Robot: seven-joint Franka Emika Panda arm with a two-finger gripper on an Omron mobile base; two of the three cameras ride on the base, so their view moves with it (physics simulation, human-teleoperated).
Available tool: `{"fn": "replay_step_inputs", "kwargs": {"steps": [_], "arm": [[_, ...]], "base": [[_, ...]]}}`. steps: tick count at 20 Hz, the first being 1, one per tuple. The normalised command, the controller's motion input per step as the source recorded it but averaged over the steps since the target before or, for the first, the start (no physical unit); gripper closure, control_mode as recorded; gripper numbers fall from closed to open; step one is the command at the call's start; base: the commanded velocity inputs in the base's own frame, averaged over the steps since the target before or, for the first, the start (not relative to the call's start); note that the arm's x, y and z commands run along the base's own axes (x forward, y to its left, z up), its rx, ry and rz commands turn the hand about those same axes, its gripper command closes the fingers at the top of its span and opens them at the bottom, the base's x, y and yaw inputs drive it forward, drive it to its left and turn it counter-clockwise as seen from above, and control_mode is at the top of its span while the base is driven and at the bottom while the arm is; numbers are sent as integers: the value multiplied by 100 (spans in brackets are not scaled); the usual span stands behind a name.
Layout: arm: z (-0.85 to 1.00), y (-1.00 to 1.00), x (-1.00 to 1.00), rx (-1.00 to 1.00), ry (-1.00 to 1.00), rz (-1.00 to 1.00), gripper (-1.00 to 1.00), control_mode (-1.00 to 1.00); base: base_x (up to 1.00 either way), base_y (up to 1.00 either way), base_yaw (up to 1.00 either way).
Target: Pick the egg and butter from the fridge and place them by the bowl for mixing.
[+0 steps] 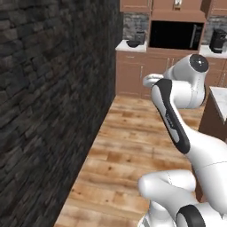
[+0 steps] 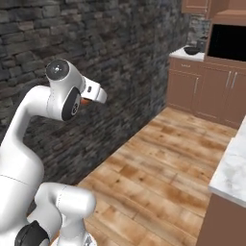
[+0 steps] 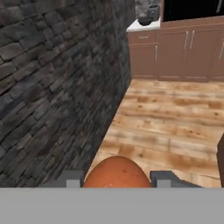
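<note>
The egg (image 3: 117,173) sits between the two dark fingertips (image 3: 72,178) of the gripper (image 3: 117,179), which is closed on it and carries it in the air above the wooden floor (image 3: 175,113). In the right base view a sliver of orange shows just under the white hand (image 2: 94,92), beside the stone wall (image 2: 72,48).

This looks like the carrying step: the egg is in hand and travelling towards the bowl (image 3: 145,20), a dark one on the white counter (image 3: 140,26) at the far end of the room, left of the black microwave (image 1: 175,34).

The next move calls for closing that gap, then lowering the egg gently into the bowl before letting go, since it may roll. The butter remains to be fetched.
</note>
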Motion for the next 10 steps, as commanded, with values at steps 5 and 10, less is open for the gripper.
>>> {"fn": "replay_step_inputs", "kwargs": {"steps": [5,10], "arm": [[0,0,0,0,0,0,100,100],[0,0,0,0,0,0,100,100]], "base": [[78,26,-21],[74,26,-27]]}}
